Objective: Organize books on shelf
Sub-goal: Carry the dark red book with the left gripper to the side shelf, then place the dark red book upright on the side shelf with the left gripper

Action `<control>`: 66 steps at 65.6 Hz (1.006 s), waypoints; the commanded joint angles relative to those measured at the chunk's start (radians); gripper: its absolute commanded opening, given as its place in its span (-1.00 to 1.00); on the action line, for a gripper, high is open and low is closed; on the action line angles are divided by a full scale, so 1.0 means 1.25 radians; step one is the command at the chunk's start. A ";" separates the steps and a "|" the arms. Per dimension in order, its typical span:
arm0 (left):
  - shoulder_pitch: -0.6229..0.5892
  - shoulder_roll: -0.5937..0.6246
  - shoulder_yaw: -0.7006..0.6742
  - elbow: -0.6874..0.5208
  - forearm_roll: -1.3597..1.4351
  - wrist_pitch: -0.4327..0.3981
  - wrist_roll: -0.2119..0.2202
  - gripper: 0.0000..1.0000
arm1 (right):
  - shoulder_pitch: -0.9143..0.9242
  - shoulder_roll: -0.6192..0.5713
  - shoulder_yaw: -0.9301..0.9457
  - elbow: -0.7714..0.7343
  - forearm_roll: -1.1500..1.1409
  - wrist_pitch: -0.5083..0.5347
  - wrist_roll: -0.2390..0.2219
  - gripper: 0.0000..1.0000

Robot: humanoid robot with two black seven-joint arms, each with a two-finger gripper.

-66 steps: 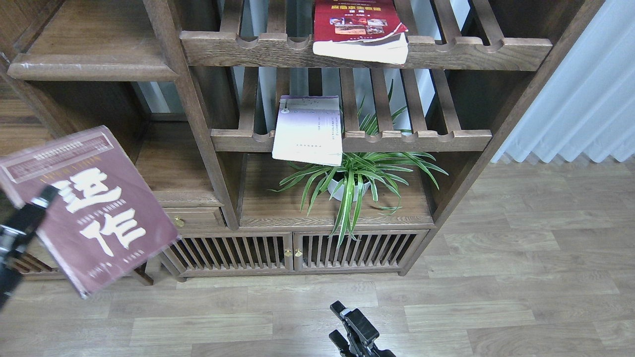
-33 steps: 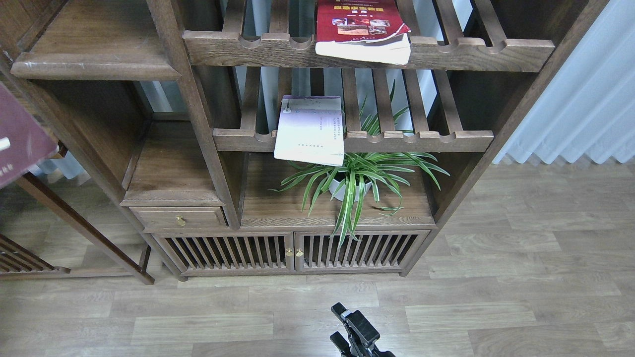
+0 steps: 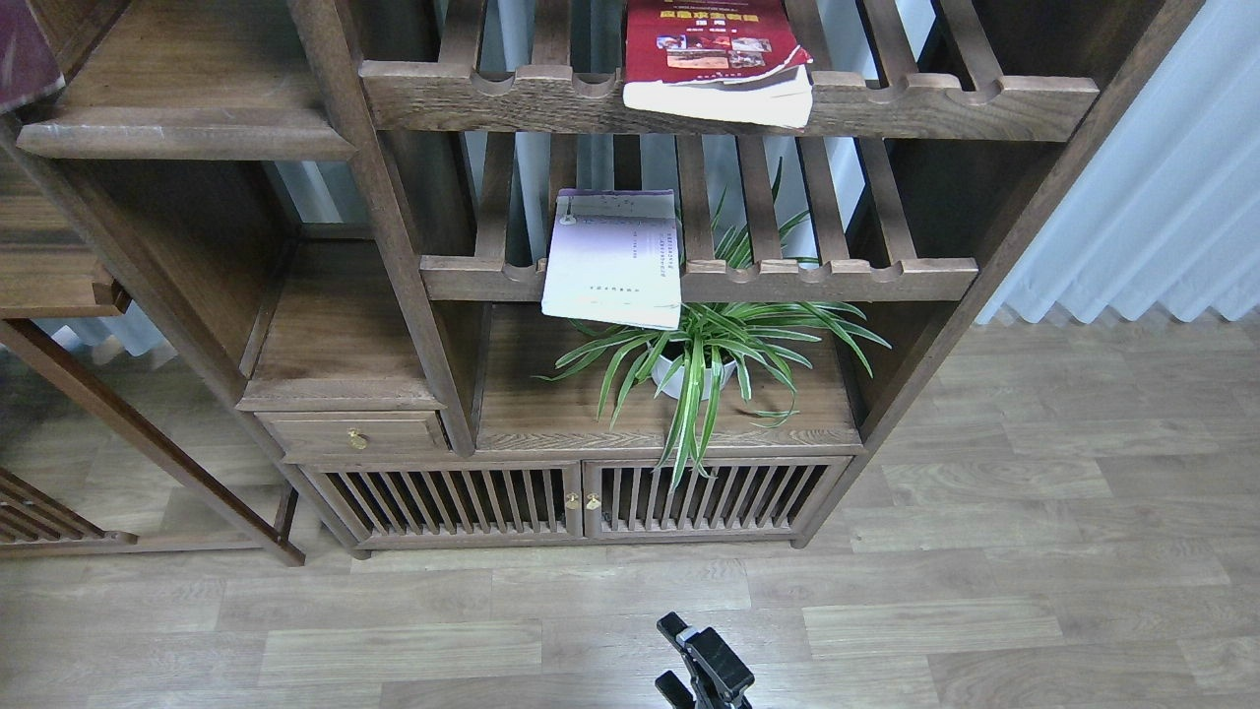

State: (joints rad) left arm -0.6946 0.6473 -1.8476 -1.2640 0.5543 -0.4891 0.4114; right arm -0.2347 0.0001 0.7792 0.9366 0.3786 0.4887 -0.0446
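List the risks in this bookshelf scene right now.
1. The pale lavender book overhangs the front rail of the middle slatted rack; a nudge might tip it onto the spider plant below.
2. The red book on the upper slatted rack also juts past its rail, pages curling, so it may slide off.
3. The maroon book is almost out of view at the top left, so its placement onto the solid shelf cannot be checked.

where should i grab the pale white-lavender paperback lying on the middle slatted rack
Grip the pale white-lavender paperback at its near edge, which overhangs the middle slatted rack's notched front rail. Come from the front, one finger above and one below. Probably avoid the lower right corner, where the green spider plant sits close beneath.
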 commanded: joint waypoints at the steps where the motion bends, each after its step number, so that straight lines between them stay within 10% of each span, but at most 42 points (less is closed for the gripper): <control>1: -0.102 -0.007 0.059 0.059 0.052 0.000 0.000 -0.91 | -0.001 0.000 -0.002 0.001 0.000 0.000 0.000 0.99; 35: -0.235 -0.086 0.126 0.178 0.051 0.000 -0.047 -0.91 | -0.009 0.000 -0.004 0.001 0.000 0.000 0.000 0.99; 66: -0.497 -0.085 0.413 0.450 0.030 0.000 -0.213 -0.91 | -0.007 0.000 -0.005 0.004 0.000 0.000 0.000 0.99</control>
State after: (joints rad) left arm -1.2572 0.5516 -1.3822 -0.7743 0.6153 -0.4886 0.2074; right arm -0.2444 0.0000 0.7732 0.9396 0.3789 0.4888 -0.0444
